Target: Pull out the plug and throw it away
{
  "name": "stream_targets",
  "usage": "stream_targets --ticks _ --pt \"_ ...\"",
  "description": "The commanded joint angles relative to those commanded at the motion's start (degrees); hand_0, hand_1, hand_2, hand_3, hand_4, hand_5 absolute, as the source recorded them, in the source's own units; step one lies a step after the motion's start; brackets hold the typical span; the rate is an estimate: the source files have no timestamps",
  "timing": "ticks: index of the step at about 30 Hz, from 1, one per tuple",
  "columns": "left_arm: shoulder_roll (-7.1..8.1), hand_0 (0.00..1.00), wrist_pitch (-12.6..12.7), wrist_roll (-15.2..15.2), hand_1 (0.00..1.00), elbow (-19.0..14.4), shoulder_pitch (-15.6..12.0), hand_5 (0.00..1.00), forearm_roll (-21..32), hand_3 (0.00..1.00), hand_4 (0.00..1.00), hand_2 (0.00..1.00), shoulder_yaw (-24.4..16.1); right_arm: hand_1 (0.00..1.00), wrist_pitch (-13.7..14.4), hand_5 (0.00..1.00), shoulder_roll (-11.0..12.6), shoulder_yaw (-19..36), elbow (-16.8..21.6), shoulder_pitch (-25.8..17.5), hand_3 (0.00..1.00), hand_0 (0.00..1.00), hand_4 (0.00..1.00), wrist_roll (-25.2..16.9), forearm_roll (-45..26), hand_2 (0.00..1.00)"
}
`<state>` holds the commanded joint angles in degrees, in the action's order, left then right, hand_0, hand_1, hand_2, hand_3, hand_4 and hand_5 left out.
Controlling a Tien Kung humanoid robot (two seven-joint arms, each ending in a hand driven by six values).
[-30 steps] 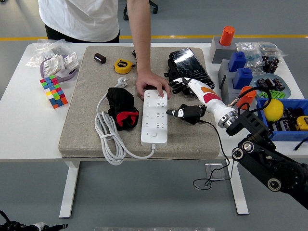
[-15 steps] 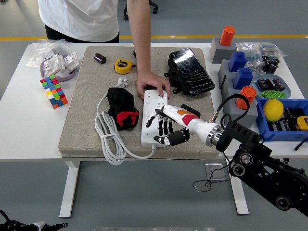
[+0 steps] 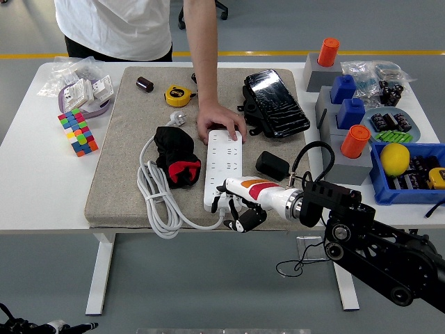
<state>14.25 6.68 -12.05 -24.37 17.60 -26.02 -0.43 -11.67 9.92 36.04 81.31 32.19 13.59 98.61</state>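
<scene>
A white power strip (image 3: 224, 163) lies lengthwise on the grey mat (image 3: 125, 160). A person's hand (image 3: 219, 120) presses on its far end. A black plug (image 3: 272, 165) lies loose on the mat just right of the strip, and its black cable loops to the right. My right hand (image 3: 233, 207) is low at the strip's near end by the mat's front edge. Its fingers (image 3: 224, 202) hang loosely bent and hold nothing. The strip's own white cable (image 3: 156, 202) lies coiled to the left.
A black-and-red cloth (image 3: 177, 156) lies left of the strip. A yellow tape measure (image 3: 176, 95) and a black device (image 3: 274, 104) lie at the mat's far side. A colour cube (image 3: 78, 132) is at the left. Grey blocks and a blue bin (image 3: 410, 182) crowd the right.
My right hand held the black plug a second ago. It swept left and toward me over the strip and let the plug go, which now lies on the mat.
</scene>
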Motion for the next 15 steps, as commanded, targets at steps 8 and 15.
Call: stream_targets --ticks 8,15 --pt "0.14 0.527 -0.04 0.0 0.665 -0.05 -0.11 0.691 0.08 0.663 0.823 0.693 0.4 0.002 -0.38 0.002 -0.37 1.15 -0.32 0.22 0.901 0.002 0.605 0.83 -0.66 0.108" --pt "0.16 0.527 -0.16 -0.17 0.664 -0.09 -0.19 0.691 -0.43 0.663 0.824 0.693 0.43 0.002 -3.08 0.002 -0.47 1.45 -1.39 0.32 0.908 0.002 0.585 3.18 -0.15 0.108"
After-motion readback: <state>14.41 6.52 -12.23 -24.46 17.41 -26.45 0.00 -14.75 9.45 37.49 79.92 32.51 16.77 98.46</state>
